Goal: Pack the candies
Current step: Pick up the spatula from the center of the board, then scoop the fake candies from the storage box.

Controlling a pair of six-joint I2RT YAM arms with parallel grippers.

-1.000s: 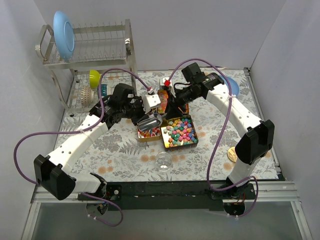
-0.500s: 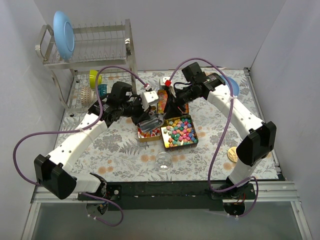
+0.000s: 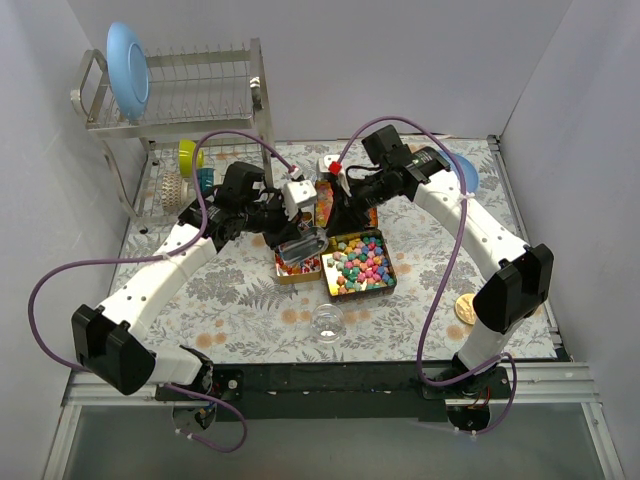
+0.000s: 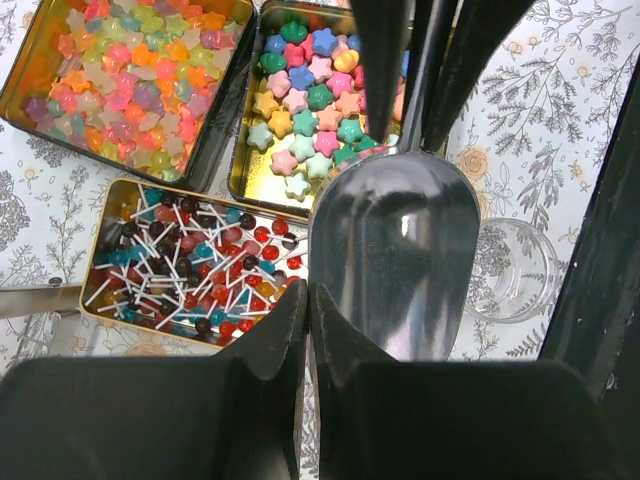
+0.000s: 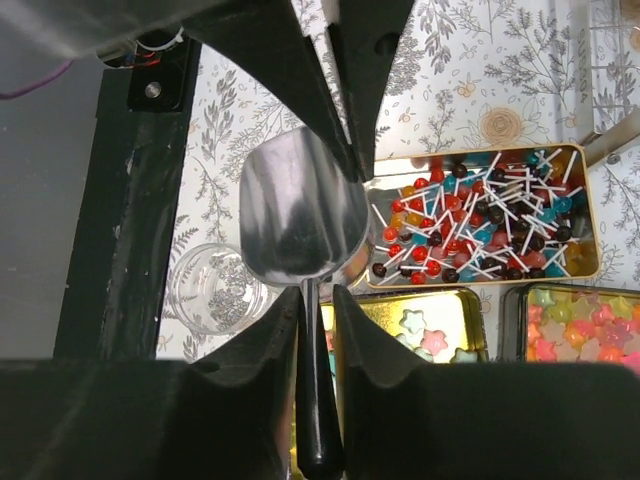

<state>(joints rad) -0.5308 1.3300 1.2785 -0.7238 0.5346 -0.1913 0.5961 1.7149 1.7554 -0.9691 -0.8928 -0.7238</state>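
Three open gold tins hold the candies: chunky star pieces [image 3: 360, 265] [image 4: 310, 100] [image 5: 420, 335], small lollipops [image 3: 297, 265] [image 4: 190, 270] [image 5: 480, 215], and translucent gummy stars [image 4: 130, 80] [image 5: 580, 320]. An empty metal scoop [image 3: 305, 245] [image 4: 390, 260] [image 5: 300, 215] hangs above the lollipop tin. My left gripper [image 3: 302, 236] [image 4: 308, 300] is shut on the rim of the scoop's bowl. My right gripper [image 3: 340, 215] [image 5: 315, 292] is closed round the scoop's black handle [image 5: 320, 420].
An empty clear glass cup [image 3: 328, 321] [image 4: 510, 270] [image 5: 210, 290] stands in front of the tins. A round gold lid [image 3: 463, 308] lies at the right. A dish rack [image 3: 200, 110] with a blue plate [image 3: 128, 68] stands back left. A blue bowl [image 3: 465, 172] sits behind the right arm.
The left wrist has drawn slightly back and up with the scoop's rim in it. The right gripper has edged a little left over the handle. Tins and cup have not moved.
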